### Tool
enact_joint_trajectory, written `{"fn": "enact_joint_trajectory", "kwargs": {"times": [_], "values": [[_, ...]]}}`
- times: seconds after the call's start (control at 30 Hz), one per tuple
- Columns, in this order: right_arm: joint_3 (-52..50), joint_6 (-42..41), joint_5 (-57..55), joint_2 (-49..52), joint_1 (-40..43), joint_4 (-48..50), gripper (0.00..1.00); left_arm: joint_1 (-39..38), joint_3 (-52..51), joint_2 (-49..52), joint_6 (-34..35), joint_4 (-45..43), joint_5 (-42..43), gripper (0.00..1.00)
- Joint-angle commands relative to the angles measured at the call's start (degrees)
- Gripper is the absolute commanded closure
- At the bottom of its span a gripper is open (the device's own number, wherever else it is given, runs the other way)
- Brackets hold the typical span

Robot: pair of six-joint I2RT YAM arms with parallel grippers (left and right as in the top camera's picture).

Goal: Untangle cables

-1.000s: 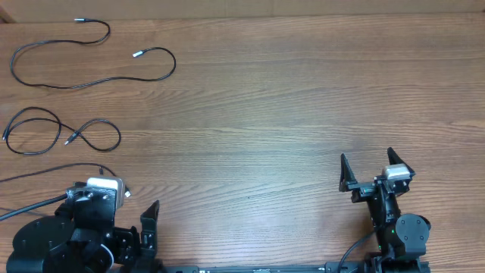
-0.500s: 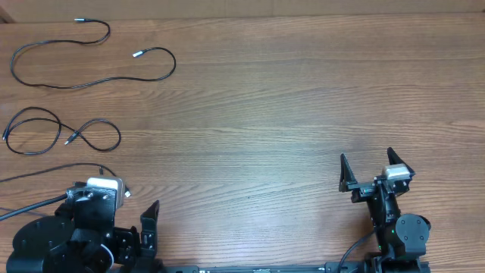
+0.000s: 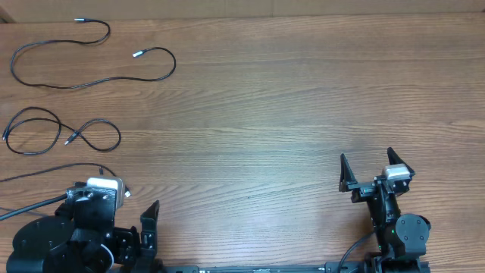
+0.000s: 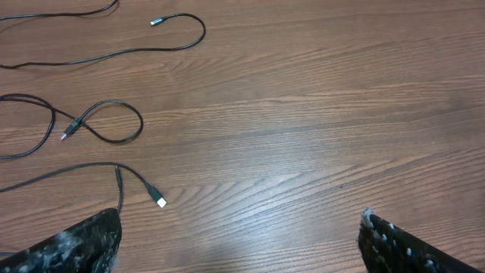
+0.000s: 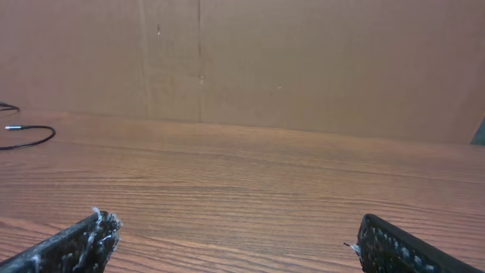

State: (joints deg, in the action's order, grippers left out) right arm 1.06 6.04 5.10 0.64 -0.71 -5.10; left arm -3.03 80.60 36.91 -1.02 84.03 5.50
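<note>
The table [image 3: 265,114] is showing warm brown wood, darker grain streaking left to right. The cables [image 3: 175,65] at far left are showing black, their tips glinting silver; the nearest plug [image 4: 161,202] is gleaming white. The left gripper [image 4: 239,233] and right gripper [image 5: 235,231] are showing black, fingers [image 4: 76,246] flecked whitish. The far wall [image 5: 303,61] is showing plain tan.

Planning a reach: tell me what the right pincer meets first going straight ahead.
Way looks free: the right pincer points over the table toward the brown wall, likely the first thing met. The cable lies far left of that line.
</note>
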Motion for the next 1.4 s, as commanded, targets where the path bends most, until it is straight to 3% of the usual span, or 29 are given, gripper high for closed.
{"fn": "enact_joint_trajectory", "kwargs": {"times": [0.0,0.97,1.0,1.03,1.07,1.2,1.3,1.37], "values": [[-0.5,0.2,-0.1,-0.5,0.4,0.5,0.0,-0.4,0.0,-0.2,0.8,-0.2,-0.4,0.01],[-0.5,0.2,-0.1,-0.5,0.4,0.5,0.0,-0.4,-13.4,-3.6,0.8,-0.2,-3.2,0.0],[-0.5,0.2,0.0,-0.5,0.4,0.5,0.0,-0.4,-13.4,-3.9,0.8,-0.2,-3.2,0.07],[-0.5,0.2,0.0,-0.5,0.4,0.5,0.0,-0.4,-13.4,-4.3,0.8,-0.2,-3.2,0.24],[-0.5,0.2,0.0,-0.5,0.4,0.5,0.0,-0.4,-13.4,-4.5,0.8,-0.2,-3.2,0.0],[-0.5,0.2,0.0,-0.5,0.4,0.5,0.0,-0.4,-13.4,-5.0,0.8,-4.1,-2.0,0.01],[-0.5,0.2,-0.1,-0.5,0.4,0.5,0.0,-0.4,-13.4,-5.5,0.8,-19.4,2.3,0.01],[-0.5,0.2,0.0,-0.5,0.4,0.5,0.0,-0.4,-13.7,-5.5,0.8,-25.0,4.2,0.01]]}}
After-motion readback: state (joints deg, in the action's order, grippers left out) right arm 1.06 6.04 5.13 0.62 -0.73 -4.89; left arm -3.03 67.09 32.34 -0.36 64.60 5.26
